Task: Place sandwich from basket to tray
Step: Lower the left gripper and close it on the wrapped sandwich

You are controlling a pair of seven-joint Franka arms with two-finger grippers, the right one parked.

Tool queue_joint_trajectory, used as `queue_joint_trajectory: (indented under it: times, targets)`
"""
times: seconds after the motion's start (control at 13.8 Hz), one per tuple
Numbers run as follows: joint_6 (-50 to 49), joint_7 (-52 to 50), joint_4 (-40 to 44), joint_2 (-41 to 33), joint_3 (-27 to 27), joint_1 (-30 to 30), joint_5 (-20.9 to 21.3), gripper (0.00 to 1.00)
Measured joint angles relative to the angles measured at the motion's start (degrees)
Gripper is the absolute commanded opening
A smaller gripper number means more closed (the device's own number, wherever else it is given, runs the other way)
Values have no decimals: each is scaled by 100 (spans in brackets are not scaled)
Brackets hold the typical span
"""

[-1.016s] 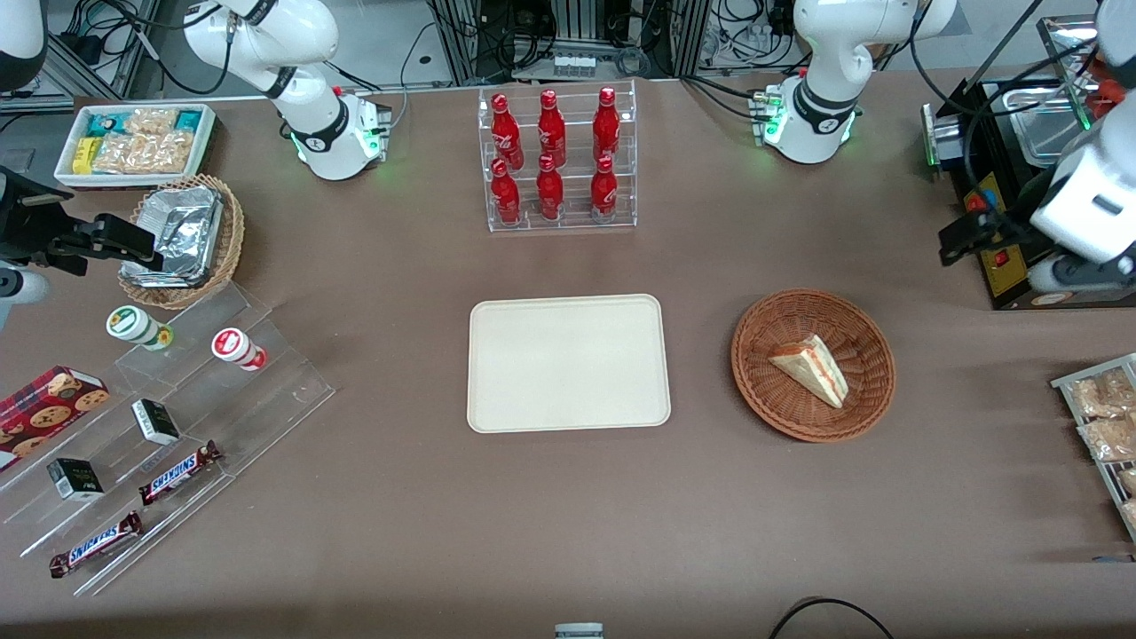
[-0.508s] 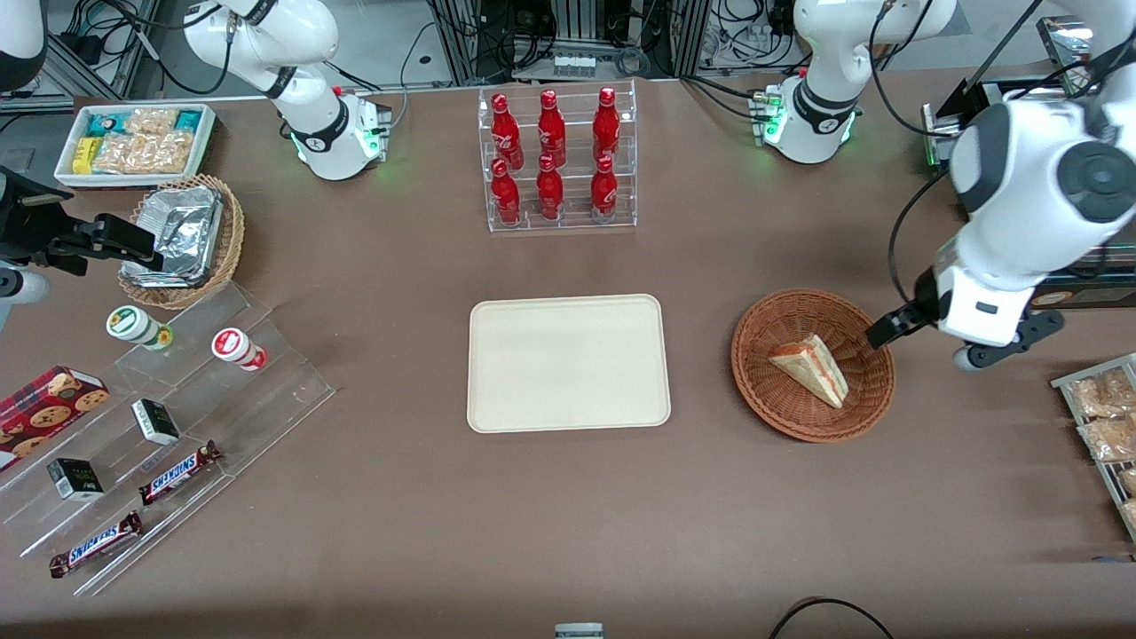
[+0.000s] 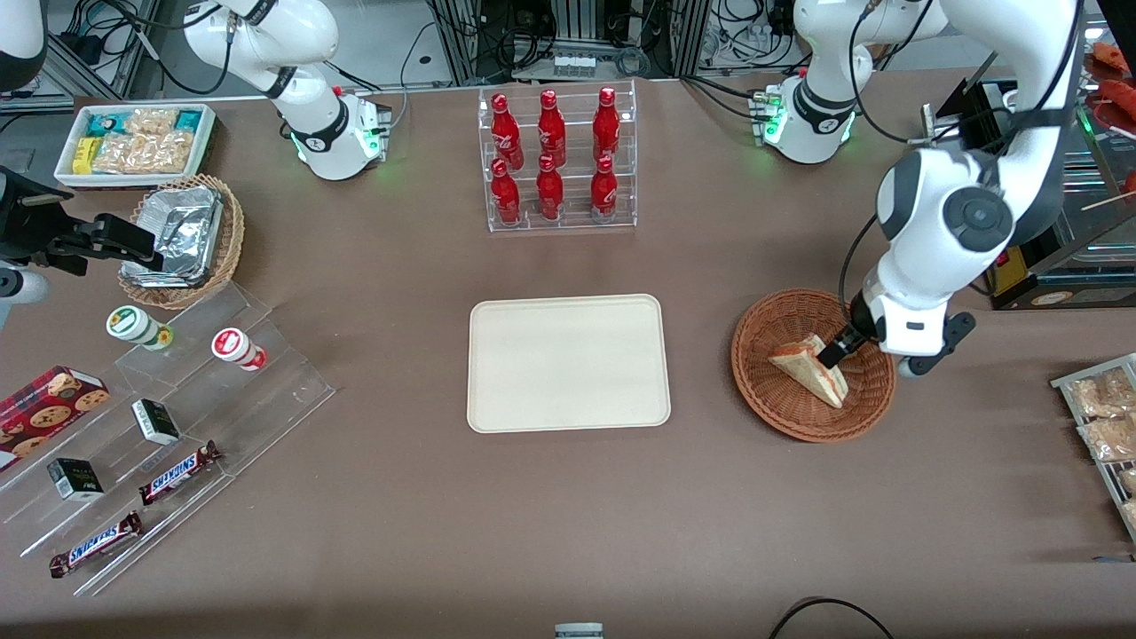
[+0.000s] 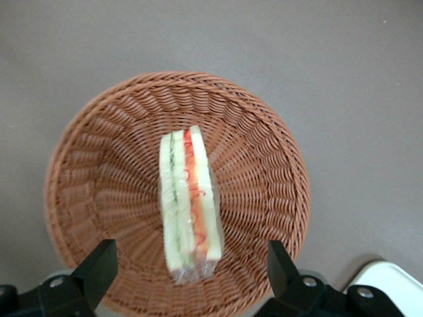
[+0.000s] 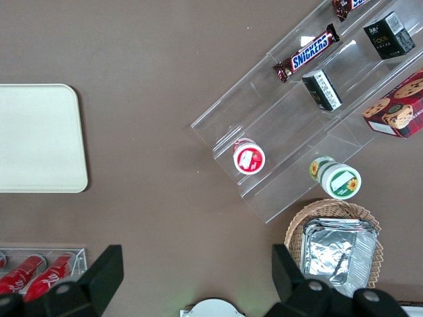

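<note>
Front view, centre-right of the frame: your left arm's gripper (image 3: 832, 352) hangs over the round, reddish-brown woven wicker basket (image 3: 761, 383), its dark fingertip just above the small triangular sandwich wedge of pale white bread (image 3: 803, 366). The sandwich lies inside the basket, its orange-red filling edge toward the working arm's end of the table. The flat cream-white rectangular tray (image 3: 568, 362) sits mid-frame — well apart from the basket, nothing on it.

Left wrist view: the sandwich (image 4: 188, 204) shows cut edge up, green and red layers visible, wrapped in clear film. The gripper (image 4: 190, 272) is spread wide — one black finger (image 4: 99, 267) to each side of the wedge, neither touching it. Basket rim (image 4: 277, 142) partly visible.
</note>
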Motion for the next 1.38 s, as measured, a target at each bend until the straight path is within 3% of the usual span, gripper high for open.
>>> queue_joint_trajectory:
  times: [0.44, 0.58, 0.73, 0.8, 1.09, 1.38]
  targets:
    - [596, -54, -58, 568, -47, -1, 0, 99]
    - [662, -54, -124, 653, -56, -19, 0, 75]
    - [666, -55, -140, 741, -57, -55, 0, 33]
    - [667, -55, -141, 785, -57, -66, 0, 0]
    - [592, -53, -120, 788, -57, -88, 165, 0]
    - [-484, -53, 384, 554, -57, -108, 349, 0]
